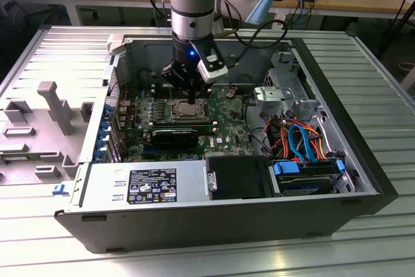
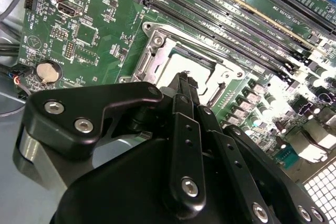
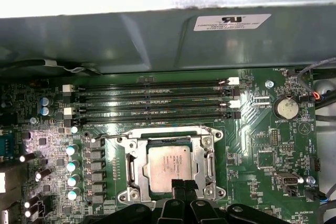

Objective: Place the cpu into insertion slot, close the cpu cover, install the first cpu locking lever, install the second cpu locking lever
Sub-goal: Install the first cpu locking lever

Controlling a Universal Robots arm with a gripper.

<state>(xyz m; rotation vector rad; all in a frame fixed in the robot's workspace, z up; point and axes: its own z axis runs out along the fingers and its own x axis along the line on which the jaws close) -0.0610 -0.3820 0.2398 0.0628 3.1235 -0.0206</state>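
Silver cpu (image 3: 168, 165) sits framed by the cpu cover (image 3: 132, 167) in the first wrist view, the gripper (image 3: 182, 188) pinched together, empty.

1 open computer case (image 1: 363, 180), 1 robot arm (image 1: 191, 4) with 1 gripper (image 3: 181, 186). 1 green motherboard (image 3: 268, 156): 1 cpu (image 3: 170, 163) in 1 insertion slot (image 3: 127, 153), 8 long memory slots (image 3: 152, 99), 1 coin battery (image 3: 287, 108).
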